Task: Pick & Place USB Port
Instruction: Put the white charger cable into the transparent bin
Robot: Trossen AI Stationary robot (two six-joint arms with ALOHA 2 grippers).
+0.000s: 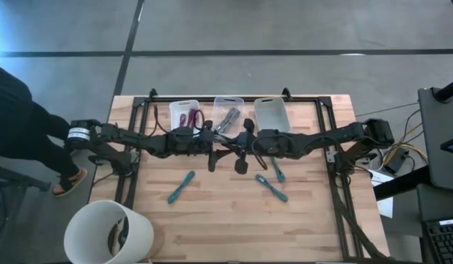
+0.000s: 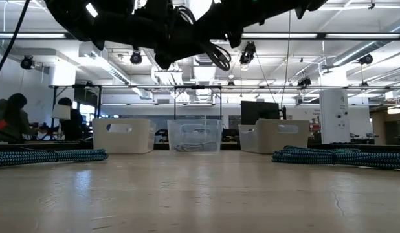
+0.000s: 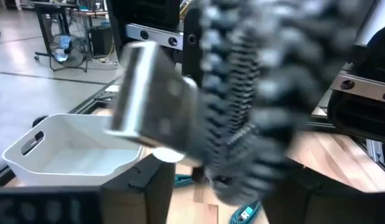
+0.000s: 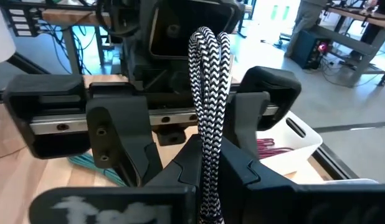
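right gripper point(image 4: 208, 165) clamping braided cable point(image 4: 208, 93), left gripper point(image 1: 212, 155) opposite

three bins point(image 1: 186, 111), three teal cables point(image 1: 181, 187)

Braided cable point(image 3: 242, 118): blurred, fills left wrist view, ends cut by top edge.
Metal plug point(image 3: 149, 93): blurred, type unreadable.
Black-white cable point(image 4: 208, 143): lower end hidden between right gripper point(image 4: 208, 171) fingers.
Left gripper point(image 1: 210, 163): about half open.
Clear bin point(image 1: 228, 111): contents partly hidden by arms near bench's far edge.
White bucket point(image 1: 109, 235): cut by bottom edge.
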